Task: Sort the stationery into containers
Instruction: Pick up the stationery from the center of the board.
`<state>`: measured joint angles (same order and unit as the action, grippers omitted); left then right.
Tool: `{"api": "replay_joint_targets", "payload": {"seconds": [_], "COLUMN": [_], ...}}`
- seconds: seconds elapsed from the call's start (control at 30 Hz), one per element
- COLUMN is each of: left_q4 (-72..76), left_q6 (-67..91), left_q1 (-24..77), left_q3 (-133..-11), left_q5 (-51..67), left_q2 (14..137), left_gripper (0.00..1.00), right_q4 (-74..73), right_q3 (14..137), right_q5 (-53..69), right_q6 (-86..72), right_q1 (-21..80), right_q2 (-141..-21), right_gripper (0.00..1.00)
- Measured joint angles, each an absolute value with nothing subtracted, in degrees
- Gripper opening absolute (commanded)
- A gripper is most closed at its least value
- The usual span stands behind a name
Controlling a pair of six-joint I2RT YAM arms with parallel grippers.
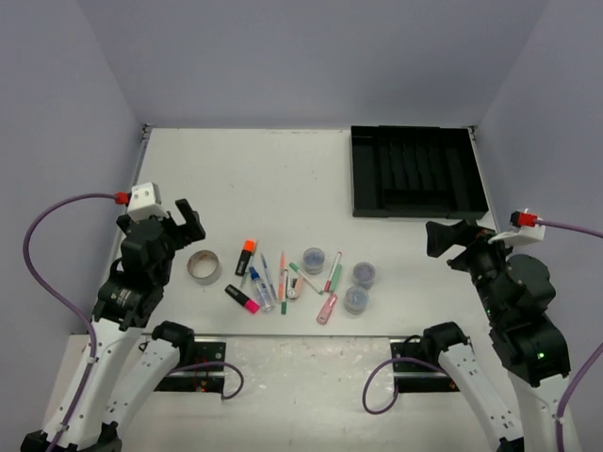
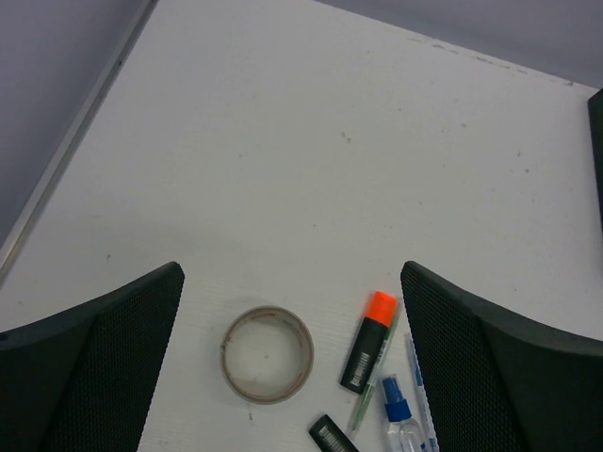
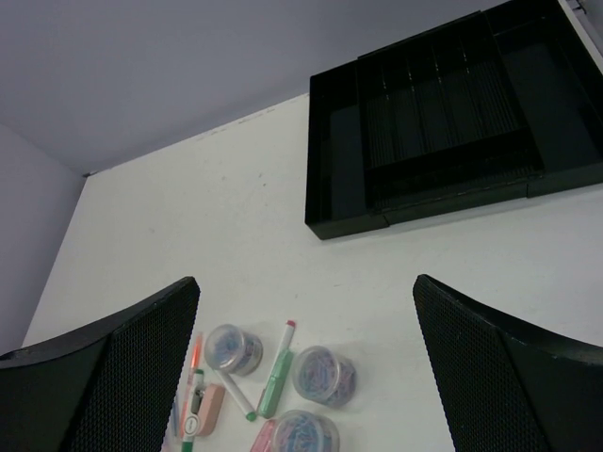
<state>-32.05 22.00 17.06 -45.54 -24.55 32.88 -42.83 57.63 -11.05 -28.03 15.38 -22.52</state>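
The stationery lies in a loose cluster near the table's front middle: a grey-brown tape roll [image 1: 203, 266], an orange highlighter [image 1: 246, 255], a pink highlighter [image 1: 242, 298], thin pens [image 1: 282, 276] and three round tubs [image 1: 314, 260] [image 1: 364, 274] [image 1: 356, 299]. The black compartment tray [image 1: 418, 171] sits at the back right. My left gripper [image 1: 186, 222] is open and empty, above the tape roll [image 2: 268, 354] and orange highlighter [image 2: 367, 341]. My right gripper [image 1: 450, 239] is open and empty, right of the tubs [image 3: 323, 375] and in front of the tray [image 3: 443, 113].
A small blue-capped spray bottle [image 2: 400, 421] lies among the pens. A green marker [image 3: 277, 372] and a pink item [image 3: 209, 408] lie by the tubs. Grey walls close in the table at the back and on both sides.
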Motion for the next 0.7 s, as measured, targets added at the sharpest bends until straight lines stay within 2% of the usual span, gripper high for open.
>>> {"api": "replay_joint_targets", "payload": {"seconds": [0.43, 0.7], "left_q4": [-32.8, -40.2], "left_q6": [25.5, 39.4], "left_q1": [15.6, 13.6], "left_q3": [-45.5, -46.5], "left_q5": [-28.4, -26.7], "left_q2": [38.0, 47.4], "left_gripper": [1.00, 1.00], "right_q4": [-41.6, -40.9], "right_q3": [57.4, 57.8], "right_q5": [-7.0, -4.6], "right_q6": [-28.0, -28.1], "right_q1": [15.4, 15.4], "right_q2": [-23.3, -25.2], "right_gripper": [0.99, 0.99]}}
